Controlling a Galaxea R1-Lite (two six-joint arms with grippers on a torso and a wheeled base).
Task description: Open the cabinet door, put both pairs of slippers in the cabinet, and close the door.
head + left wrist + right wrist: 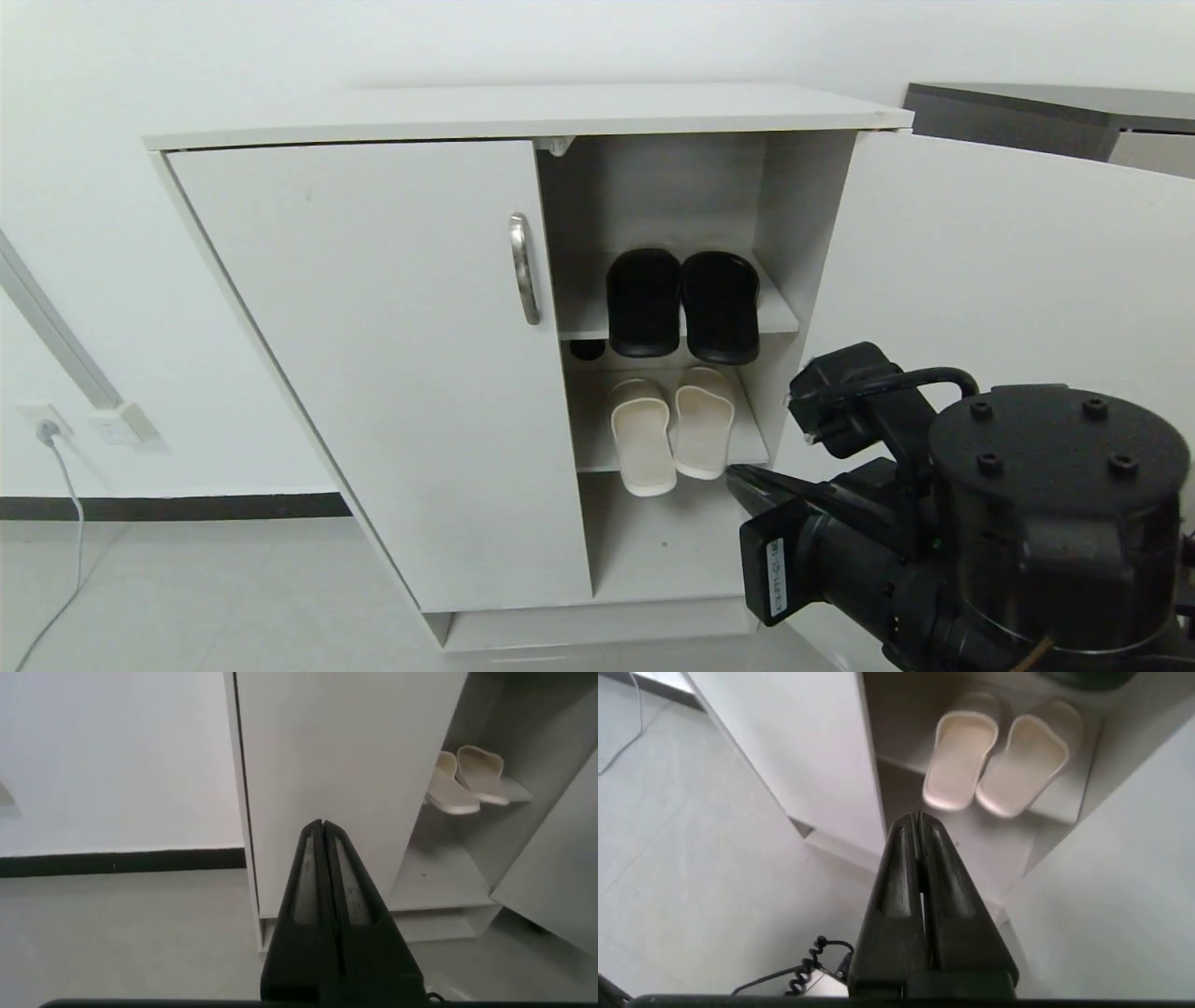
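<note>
Grey tiled floor [187, 579] under white wooden cabinet [373, 373], black rubber slippers [681, 303] and cream rubber slippers [672, 434] inside; right gripper [735, 475], fingers pressed together, should push its open white door [980, 280] steadily from the outer face.

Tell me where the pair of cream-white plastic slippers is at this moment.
In the head view, the cream-white slippers lie on the lower shelf of the white cabinet, in its open right half, directly below the black slippers.

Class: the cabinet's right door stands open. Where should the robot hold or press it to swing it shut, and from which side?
Likely the open door near its free edge, farthest from the hinges, approached from the robot's right, behind the panel. It stands swung wide with its inner face toward the robot.
</note>
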